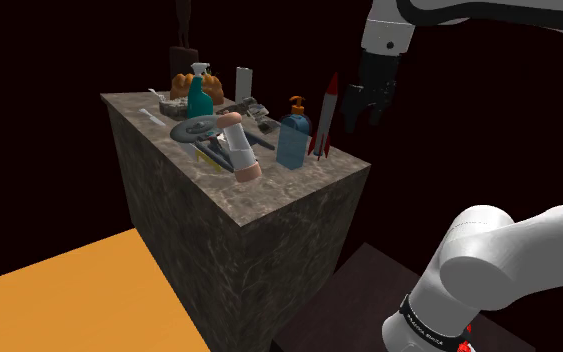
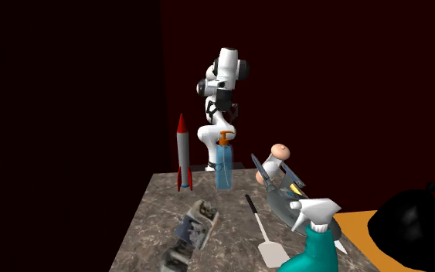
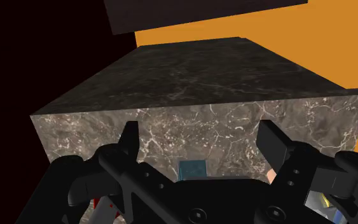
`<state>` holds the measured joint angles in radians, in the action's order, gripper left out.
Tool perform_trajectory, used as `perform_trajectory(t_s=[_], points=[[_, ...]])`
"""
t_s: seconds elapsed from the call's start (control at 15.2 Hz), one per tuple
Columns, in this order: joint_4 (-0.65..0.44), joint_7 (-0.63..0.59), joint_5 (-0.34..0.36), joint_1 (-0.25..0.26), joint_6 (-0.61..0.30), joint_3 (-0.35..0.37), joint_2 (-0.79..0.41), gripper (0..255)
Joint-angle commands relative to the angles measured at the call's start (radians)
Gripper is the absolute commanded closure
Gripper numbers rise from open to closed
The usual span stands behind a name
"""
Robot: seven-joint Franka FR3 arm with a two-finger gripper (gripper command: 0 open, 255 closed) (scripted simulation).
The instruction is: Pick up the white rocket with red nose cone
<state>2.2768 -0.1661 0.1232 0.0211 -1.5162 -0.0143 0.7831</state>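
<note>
Shoulder view: rocket [image 1: 327,115] upright at the bench's [image 1: 269,205] edge, claw [image 1: 362,118] just beside it on the view's right, blue bottle [image 1: 292,140] close on its left. Tall and narrow, so easily toppled off the edge by a glancing touch.
Second exterior view: rocket and bottle side by side at the far edge.
Wrist view: fingers [image 3: 130,137] wide apart, empty.
No readable writing.

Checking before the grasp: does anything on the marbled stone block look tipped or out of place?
The white-and-peach cylindrical bottle leans askew on a grey disc-shaped thing. The white rocket with red nose stands upright by the stone block's edge, beside the blue pump bottle.
</note>
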Motion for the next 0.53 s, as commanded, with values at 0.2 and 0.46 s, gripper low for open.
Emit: perform_trajectory(t_s=[0.2, 0.46], points=[[0.057, 0.086, 0.02, -0.001, -0.127, -0.082, 0.002, 0], [0.106, 0.203, 0.032, 0.006, -0.297, -0.197, -0.027, 0]])
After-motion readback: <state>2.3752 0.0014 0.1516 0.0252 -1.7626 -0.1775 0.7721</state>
